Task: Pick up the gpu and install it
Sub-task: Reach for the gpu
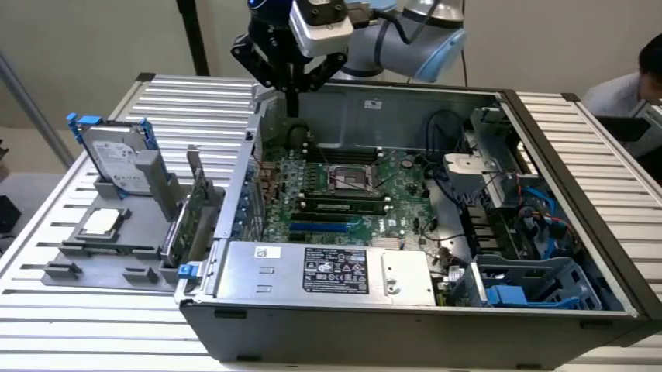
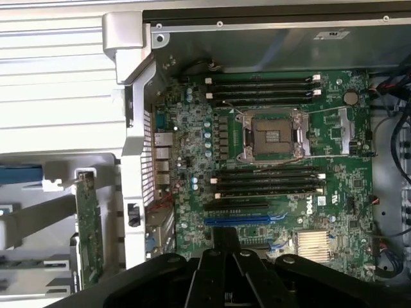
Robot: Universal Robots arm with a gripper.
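Observation:
The gpu [image 1: 188, 218] stands on edge in a grey holder [image 1: 114, 248] outside the open computer case, on the exterior view's left; it is a thin green card with a metal bracket. In the wrist view the gpu [image 2: 88, 228] shows edge-on beside the case wall. My gripper [image 1: 293, 99] hangs above the case's back corner, well apart from the card, with its fingers together and nothing in them. In the wrist view the gripper [image 2: 226, 256] sits over the motherboard [image 2: 276, 167], near the blue slot [image 2: 237, 219].
A silver hard drive with blue rails [image 1: 114, 159] and a small square CPU chip [image 1: 101, 222] share the grey holder. The case holds a power supply [image 1: 331, 271], cables and a blue-tabbed drive cage [image 1: 528, 287]. A person [image 1: 633, 81] sits at the exterior view's right edge.

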